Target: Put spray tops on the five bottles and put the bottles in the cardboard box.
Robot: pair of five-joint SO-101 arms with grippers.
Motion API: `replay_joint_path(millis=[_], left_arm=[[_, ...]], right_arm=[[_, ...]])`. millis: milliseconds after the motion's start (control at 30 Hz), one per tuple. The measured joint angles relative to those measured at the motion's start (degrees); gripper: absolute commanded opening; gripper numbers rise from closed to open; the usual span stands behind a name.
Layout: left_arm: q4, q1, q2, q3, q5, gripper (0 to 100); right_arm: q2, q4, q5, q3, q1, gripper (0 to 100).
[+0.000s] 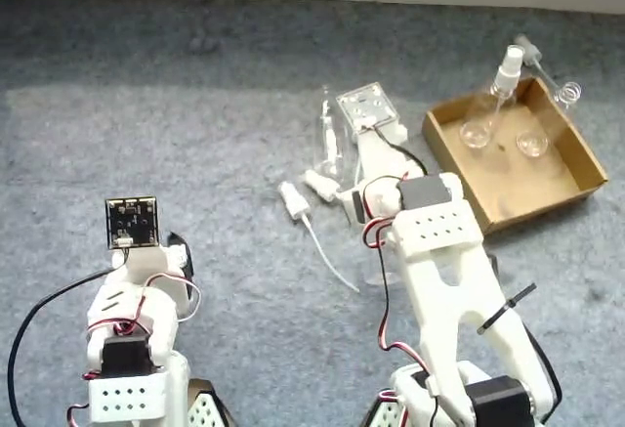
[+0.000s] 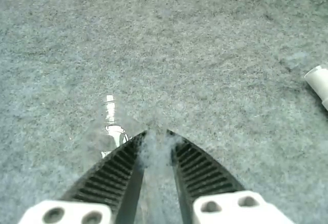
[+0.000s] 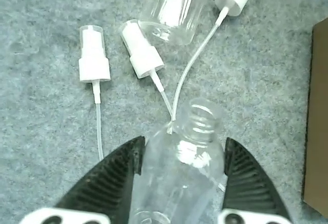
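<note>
1. High view: The box (image 1: 527, 191) is seen at the right of the desk (image 1: 195, 105). A capped bottle (image 1: 488, 105) and a second bottle (image 1: 532, 144) are held inside it. A loose bottle (image 1: 330, 139) and spray tops (image 1: 293, 199) are found on the desk left of the box.
2. Left wrist view: The left gripper (image 2: 156, 137) is positioned low over the desk. It is almost closed, with a narrow slit between the jaws, and nothing is gripped. A clear object (image 2: 110, 121) is seen just beside one finger; what it is cannot be told.
3. Right wrist view: The right gripper (image 3: 183, 141) is about half open and pressed against both sides of an uncapped bottle (image 3: 197, 131). The open neck is pointed away from the wrist, toward the spray tops lying just beyond it.
</note>
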Motion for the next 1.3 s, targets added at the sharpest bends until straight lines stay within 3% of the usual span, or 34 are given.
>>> replay_joint_path(millis=[433, 600, 933, 1133, 1300], left_arm=[[0.0, 0.0, 0.0, 0.0, 0.0, 0], [0.0, 2.7, 0.0, 0.0, 0.1, 0], [0.0, 5.8, 0.0, 0.0, 0.1, 0], [8.1, 6.3, -0.1, -7.9, -0.6, 0], [14.3, 6.2, -0.3, -16.5, -5.7, 0]], right_arm=[[-2.9, -1.5, 0.0, 0.4, 0.0, 16.6], [-15.4, -1.5, 0.0, 2.3, 0.0, 16.6], [-42.8, -1.5, 0.0, 20.0, 0.0, 16.6], [-55.6, -1.5, 0.0, 27.0, 0.2, 16.6], [-63.2, -1.5, 0.0, 31.7, 0.2, 16.6]])
